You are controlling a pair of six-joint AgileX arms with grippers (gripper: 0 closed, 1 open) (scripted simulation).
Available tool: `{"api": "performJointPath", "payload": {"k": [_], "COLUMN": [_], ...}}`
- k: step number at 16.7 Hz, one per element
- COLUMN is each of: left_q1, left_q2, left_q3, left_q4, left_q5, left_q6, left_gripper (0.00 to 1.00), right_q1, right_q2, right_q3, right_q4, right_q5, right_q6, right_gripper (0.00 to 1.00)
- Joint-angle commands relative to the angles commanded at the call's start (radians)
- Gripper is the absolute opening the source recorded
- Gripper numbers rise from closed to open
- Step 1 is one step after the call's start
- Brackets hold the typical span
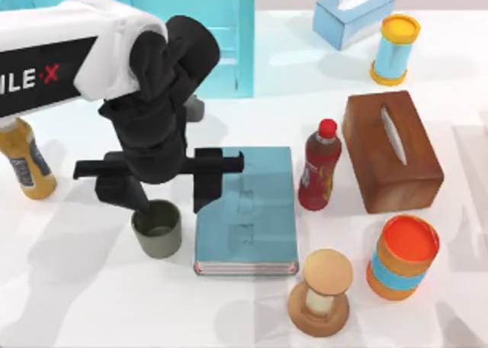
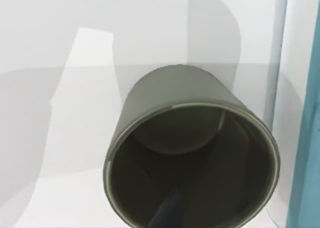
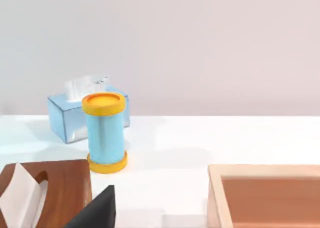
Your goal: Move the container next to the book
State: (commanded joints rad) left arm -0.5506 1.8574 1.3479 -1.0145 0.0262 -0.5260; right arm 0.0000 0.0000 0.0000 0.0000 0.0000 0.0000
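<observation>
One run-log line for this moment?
left end effector: open, one finger inside container | container: upright, left of book | right arm: parked

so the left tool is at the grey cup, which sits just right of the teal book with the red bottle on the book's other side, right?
Not quite. The top view shows the container just left of the book, not right of it. The rest holds: the left tool is at the cup, one finger inside it in the left wrist view, and the red bottle stands on the book's other side.

Bright even light; soft grey shadows on white table (image 1: 76, 302); no glare, slight softness
</observation>
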Motion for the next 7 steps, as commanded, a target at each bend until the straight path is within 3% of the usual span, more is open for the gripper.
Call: {"api": "performJointPath", "payload": {"k": [2,7], "left_q1": [0.0,0.0], "left_q2": [0.0,0.0], "left_q3": [0.0,0.0], "left_q4": [0.0,0.0], "left_q5": [0.0,0.0], "left_q6": [0.0,0.0], "left_gripper": [1.0,1.0], "right_q1": [0.0,0.0], "right_q2": [0.0,0.0], "right_q3": [0.0,0.0], "right_q4": [0.0,0.0], "right_q5": [0.0,0.0], "right_q6": [0.0,0.0], "right_gripper": [1.0,1.0]}}
